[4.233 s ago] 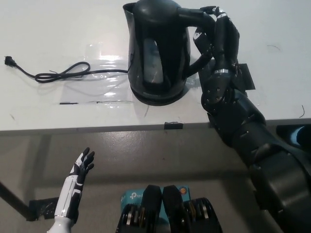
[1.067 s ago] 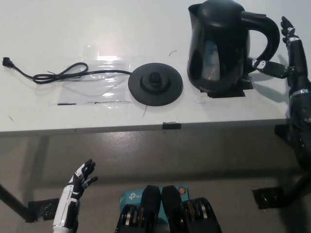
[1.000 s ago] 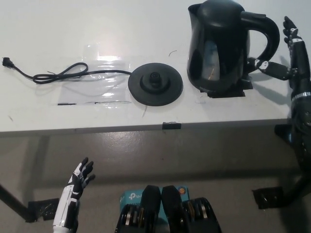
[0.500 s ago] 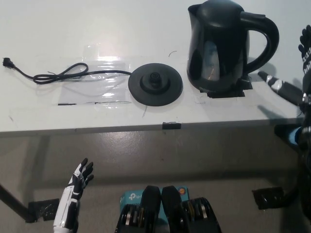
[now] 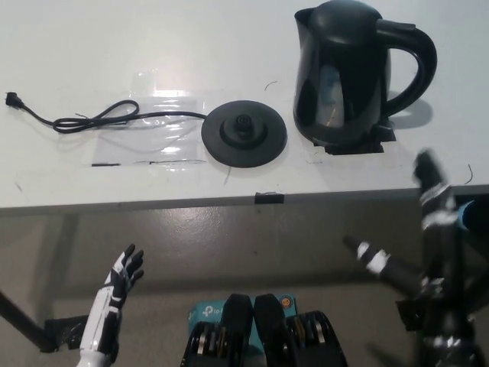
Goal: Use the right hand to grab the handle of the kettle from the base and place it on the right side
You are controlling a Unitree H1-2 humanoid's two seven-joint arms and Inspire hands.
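Black kettle (image 5: 348,76) stands upright on the table (image 5: 76,46), just right of its empty base (image 5: 244,134), so the placing looks done. Its handle (image 5: 412,65) points right, its spout left. The right hand (image 5: 432,229) is blurred below the table edge, holding nothing, fingers apart. The left hand (image 5: 118,283) rests low, fingers spread.

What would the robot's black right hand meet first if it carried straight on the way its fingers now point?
The right hand is blurred, below the table edge, fingers pointing up the picture. It would probably meet that edge first, right of the kettle. Depth is unclear, so it might pass over it.
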